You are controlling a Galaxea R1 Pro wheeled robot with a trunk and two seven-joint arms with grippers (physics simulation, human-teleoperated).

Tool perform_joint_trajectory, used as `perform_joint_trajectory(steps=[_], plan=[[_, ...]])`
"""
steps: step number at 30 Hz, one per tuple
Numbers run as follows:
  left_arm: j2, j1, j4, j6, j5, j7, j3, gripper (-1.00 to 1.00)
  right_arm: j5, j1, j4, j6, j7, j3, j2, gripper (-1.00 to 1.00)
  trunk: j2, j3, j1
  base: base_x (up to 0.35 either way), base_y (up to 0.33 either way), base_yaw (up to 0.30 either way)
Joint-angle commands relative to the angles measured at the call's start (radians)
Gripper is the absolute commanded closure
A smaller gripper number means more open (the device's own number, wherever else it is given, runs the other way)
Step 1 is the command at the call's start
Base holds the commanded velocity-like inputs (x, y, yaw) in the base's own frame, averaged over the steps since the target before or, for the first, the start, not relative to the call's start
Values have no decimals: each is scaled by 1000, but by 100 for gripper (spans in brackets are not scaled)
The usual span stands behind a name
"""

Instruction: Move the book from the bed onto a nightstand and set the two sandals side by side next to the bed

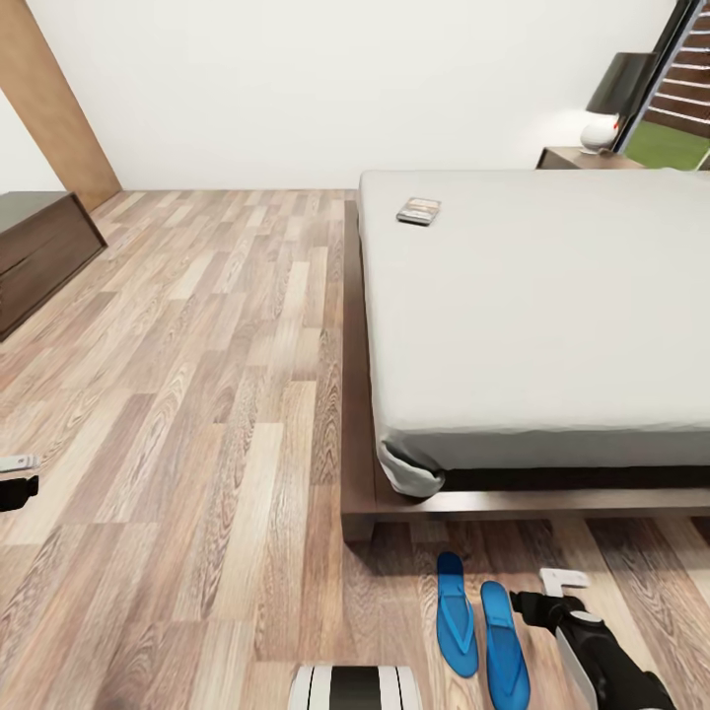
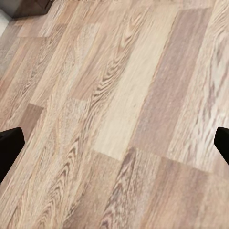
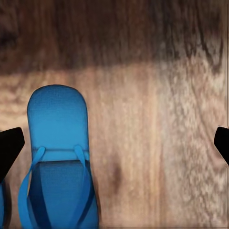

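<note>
While the right gripper (image 3: 114,143) hangs with jaws spread wide and empty above grained plank floor (image 1: 197,394), two flat blue sandals (image 1: 480,631) lie side by side just beyond the bed (image 1: 532,316) frame's foot edge; the left gripper (image 2: 114,143) is likewise spread; the thin book (image 1: 419,211) rests on the smooth mattress near its left edge; broad bare floor lies left.

Two bright blue flip-flop sandals (image 1: 479,631) side by side near the low wooden platform bed (image 1: 532,316), a small thin paperback book (image 1: 419,211) far on its mattress, probably a dark wood nightstand (image 1: 577,157) beyond.

Floor (image 1: 197,394) left of bed (image 1: 532,316): open, wide. Sandals (image 1: 478,626) lie near the bed's foot. Dresser (image 1: 39,251) far left.
</note>
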State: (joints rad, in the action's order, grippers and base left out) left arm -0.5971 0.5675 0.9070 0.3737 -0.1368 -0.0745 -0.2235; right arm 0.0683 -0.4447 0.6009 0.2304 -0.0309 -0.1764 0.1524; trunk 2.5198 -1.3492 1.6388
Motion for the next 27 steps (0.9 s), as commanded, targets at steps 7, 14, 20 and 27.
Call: perform_joint_trajectory(steps=[7,14,20,27], plan=[[0,0,-1,5,-11,-6,1,-100,7,6,2,6,-3,-3,4,-100,-1,26,-3,0,0,0],[0,0,-3,5,-10,-6,1,-100,8,8,-2,6,-2,-3,5,-100,-3,54,-6,0,0,0],[0,0,-6,5,-10,-7,1,-100,8,9,-4,6,-1,-3,5,-100,-4,77,-9,0,0,0],[-2,0,-10,5,-9,-7,1,-100,7,22,-20,5,-1,-5,6,-100,-6,104,-12,0,0,0]])
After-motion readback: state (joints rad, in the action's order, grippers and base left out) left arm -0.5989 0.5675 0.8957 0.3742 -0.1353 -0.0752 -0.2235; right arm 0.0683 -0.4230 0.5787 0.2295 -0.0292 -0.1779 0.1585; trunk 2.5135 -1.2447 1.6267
